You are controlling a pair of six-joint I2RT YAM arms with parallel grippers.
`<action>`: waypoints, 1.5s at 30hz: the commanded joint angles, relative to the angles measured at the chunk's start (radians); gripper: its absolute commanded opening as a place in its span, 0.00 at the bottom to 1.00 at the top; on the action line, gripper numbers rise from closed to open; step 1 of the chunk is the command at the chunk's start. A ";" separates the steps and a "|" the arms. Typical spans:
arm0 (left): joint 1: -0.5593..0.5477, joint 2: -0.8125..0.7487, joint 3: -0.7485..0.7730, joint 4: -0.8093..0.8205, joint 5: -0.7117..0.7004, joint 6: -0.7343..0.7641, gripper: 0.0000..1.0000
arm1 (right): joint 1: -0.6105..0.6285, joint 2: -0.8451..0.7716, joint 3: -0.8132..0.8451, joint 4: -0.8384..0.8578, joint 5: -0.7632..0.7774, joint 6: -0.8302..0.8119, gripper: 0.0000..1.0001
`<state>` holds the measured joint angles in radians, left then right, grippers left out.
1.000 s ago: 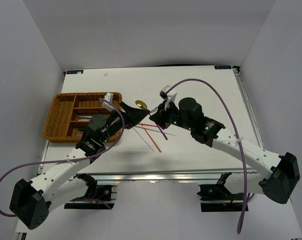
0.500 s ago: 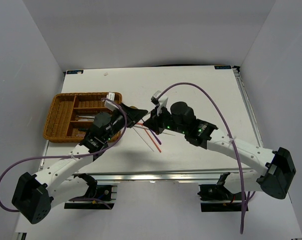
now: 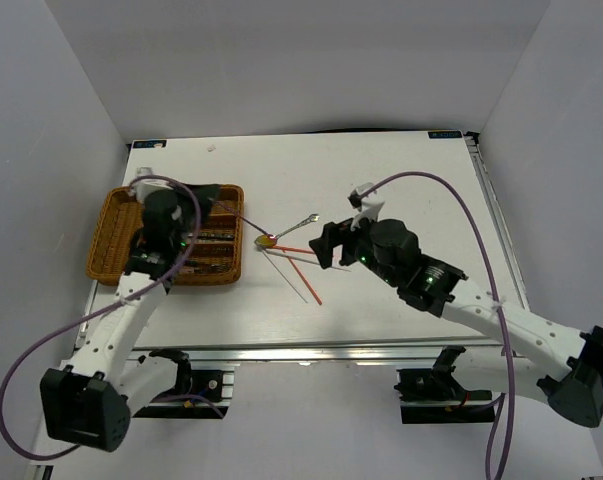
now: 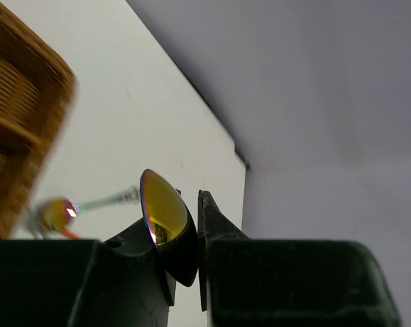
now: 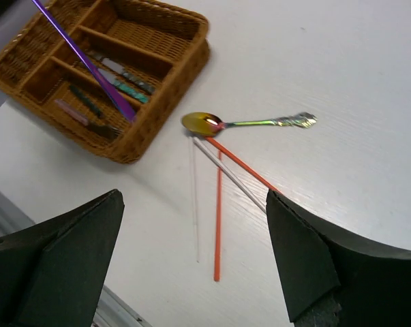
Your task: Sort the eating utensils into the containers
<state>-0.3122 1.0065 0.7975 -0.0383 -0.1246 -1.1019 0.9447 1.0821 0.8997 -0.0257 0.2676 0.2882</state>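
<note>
From above, my left hand [image 3: 209, 193] hangs over the wicker tray [image 3: 103, 232]. At my left wrist, it pinches a gold spoon [image 4: 165, 221] by the bowl. At my right wrist, my right hand [image 5: 191, 204] gapes wide and empty above a second spoon [image 5: 246, 123] and chopsticks [image 5: 217, 218] beside the tray.

White table [image 3: 401, 180] boxed by plain grey walls [image 3: 301, 60] — evenly lit.

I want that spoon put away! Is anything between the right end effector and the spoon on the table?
Nothing covers the spoon. The right end effector hangs open near it; the chopsticks lie flat with their tips by its bowl.
</note>
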 commanded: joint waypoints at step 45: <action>0.499 0.447 0.261 -0.181 0.171 0.169 0.98 | -0.046 0.122 -0.053 -0.039 0.078 0.127 0.89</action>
<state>0.1841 1.5776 1.0531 -0.0330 0.0666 -1.1084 0.9066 1.1820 0.7635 -0.0788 0.3668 0.4057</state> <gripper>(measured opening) 0.981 0.895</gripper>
